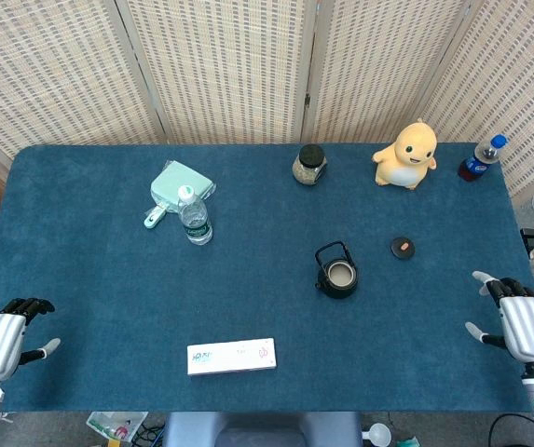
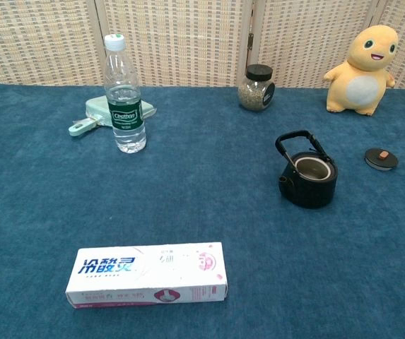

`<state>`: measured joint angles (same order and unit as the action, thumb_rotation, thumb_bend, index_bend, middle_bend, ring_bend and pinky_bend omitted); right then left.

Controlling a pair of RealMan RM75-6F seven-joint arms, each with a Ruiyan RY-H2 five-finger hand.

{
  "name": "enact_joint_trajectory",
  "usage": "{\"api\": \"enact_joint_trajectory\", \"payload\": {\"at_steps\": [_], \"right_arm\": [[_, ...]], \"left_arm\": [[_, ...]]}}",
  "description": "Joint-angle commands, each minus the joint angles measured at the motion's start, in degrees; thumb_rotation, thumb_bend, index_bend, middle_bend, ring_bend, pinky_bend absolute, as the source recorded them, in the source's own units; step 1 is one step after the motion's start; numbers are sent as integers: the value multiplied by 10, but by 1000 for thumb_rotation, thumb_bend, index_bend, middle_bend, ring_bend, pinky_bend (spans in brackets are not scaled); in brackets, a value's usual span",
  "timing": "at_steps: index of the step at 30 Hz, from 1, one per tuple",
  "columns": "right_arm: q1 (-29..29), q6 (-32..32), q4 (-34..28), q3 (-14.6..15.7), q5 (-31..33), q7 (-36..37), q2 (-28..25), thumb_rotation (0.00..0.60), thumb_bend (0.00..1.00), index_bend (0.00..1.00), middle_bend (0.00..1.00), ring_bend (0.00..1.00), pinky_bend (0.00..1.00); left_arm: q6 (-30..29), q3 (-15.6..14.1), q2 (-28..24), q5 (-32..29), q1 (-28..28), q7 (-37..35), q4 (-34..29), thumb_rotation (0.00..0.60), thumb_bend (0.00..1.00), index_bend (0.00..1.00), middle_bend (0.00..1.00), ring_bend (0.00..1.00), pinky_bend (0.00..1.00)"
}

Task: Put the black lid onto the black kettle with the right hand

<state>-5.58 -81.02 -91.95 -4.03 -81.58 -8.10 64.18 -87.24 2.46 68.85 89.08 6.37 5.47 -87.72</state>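
Head view: my right hand [image 1: 526, 323] empty, fingers spread, at the table edge; left hand [image 1: 1, 337] empty, fingers loosely curled. Round flat lid [image 1: 403, 248] up-left of right hand, beside the open iron kettle [image 1: 337, 273].
Chest view: hands unseen; lid [image 2: 381, 158] on fuzzy blue cloth [image 2: 188, 191], right of kettle [image 2: 308, 173].

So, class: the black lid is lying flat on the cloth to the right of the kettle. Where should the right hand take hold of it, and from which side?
Pinch the small knob at the centre of the black lid, coming straight down. The lid lies flat and low, so its rim offers little to grip. The right hand is open at the table edge; the black kettle stands uncovered, handle upright.
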Motion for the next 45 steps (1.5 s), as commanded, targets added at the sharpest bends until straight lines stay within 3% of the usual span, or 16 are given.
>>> {"api": "enact_joint_trajectory", "payload": {"at_steps": [1, 8, 10, 12, 13, 18, 21, 25, 38, 45], "right_arm": [[-1, 2, -2, 2, -2, -3, 0, 600, 147, 237, 404, 269, 387], [-6, 2, 3, 4, -16, 3, 3, 600, 147, 254, 429, 297, 400], [-5, -8, 7, -2, -16, 6, 8, 600, 147, 264, 469, 364, 539], [-5, -17, 14, -9, -14, 8, 16, 600, 147, 277, 581, 517, 772], [-6, -17, 18, -11, -13, 6, 18, 600, 147, 281, 634, 578, 831], [-24, 7, 19, -24, 0, 8, 9, 600, 145, 282, 859, 795, 984], [-40, 32, 12, -34, 14, 7, -2, 600, 143, 282, 975, 908, 1000], [-66, 73, 2, -51, 49, -20, -12, 600, 144, 282, 1000, 988, 1000], [-164, 192, -38, -106, 214, -149, -42, 600, 128, 296, 1000, 1000, 1000], [-217, 267, 10, -110, 305, -173, -31, 600, 128, 296, 1000, 1000, 1000]], "left_arm": [[-3, -1, 2, 2, -1, 6, 0, 600, 63, 438, 477, 397, 697], [1, -3, 6, -1, -1, 20, 1, 600, 63, 437, 482, 398, 696], [0, -3, 6, -2, -2, 17, 0, 600, 63, 435, 483, 399, 696], [1, -3, 5, -2, -2, 17, 0, 600, 64, 435, 483, 399, 696], [1, -3, 5, -2, -2, 17, 0, 600, 64, 435, 483, 399, 696], [-1, -3, 4, -4, -3, 21, -1, 600, 63, 434, 483, 399, 696], [-7, -2, 1, -3, -6, 21, -5, 600, 64, 434, 483, 399, 696], [-10, -2, -1, -1, -7, 17, -7, 600, 63, 434, 483, 399, 696], [-22, -5, -10, 7, -14, 15, -16, 600, 63, 433, 483, 399, 696], [-18, -8, -10, 11, -13, 22, -18, 600, 63, 434, 483, 399, 696]]}}
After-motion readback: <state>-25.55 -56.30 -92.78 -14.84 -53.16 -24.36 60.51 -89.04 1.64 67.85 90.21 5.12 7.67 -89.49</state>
